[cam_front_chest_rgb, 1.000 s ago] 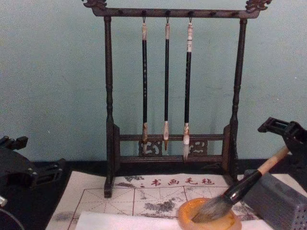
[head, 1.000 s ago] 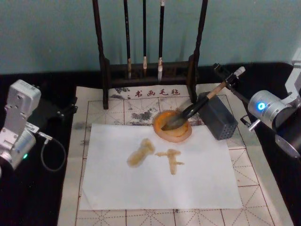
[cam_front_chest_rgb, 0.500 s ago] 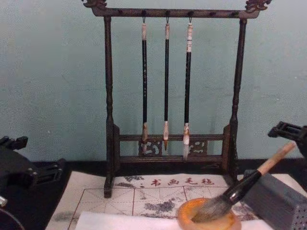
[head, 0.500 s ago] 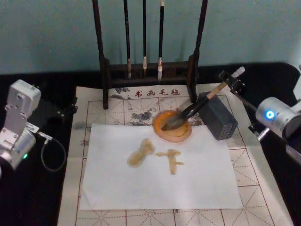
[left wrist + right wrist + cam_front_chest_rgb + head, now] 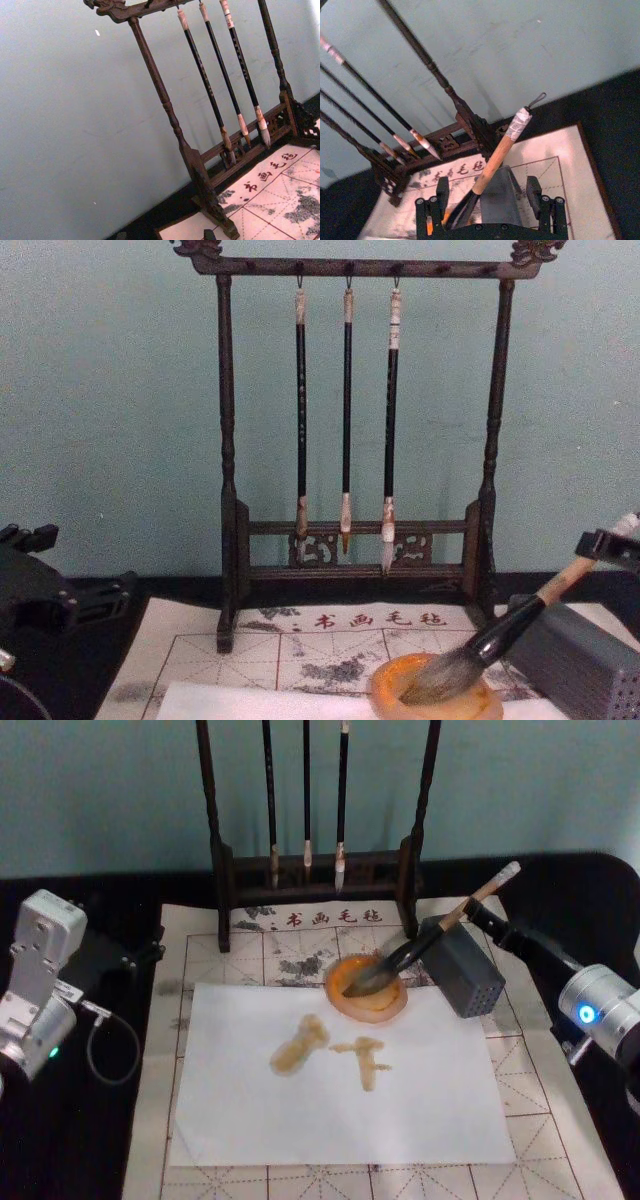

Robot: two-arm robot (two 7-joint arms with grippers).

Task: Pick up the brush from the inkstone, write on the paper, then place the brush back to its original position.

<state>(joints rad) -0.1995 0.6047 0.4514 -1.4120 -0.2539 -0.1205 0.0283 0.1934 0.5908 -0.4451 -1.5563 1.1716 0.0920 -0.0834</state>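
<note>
The strokes already stain the paper (image 5: 340,1070) and the brush (image 5: 420,945) lies with its tuft in the inkstone (image 5: 367,988), handle propped on the grey block (image 5: 462,967). The right gripper (image 5: 490,207) sits behind the handle, fingers spread either side, not touching; next, retreat clear. The left gripper (image 5: 130,958) is parked far left, fingers unclear

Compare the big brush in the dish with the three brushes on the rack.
The brush has a light wooden handle and fat grey tuft; the hanging brushes are thin and black-handled with pale tips. It lies tilted, tuft in the inkstone, handle on the grey block; they hang upright.
</note>
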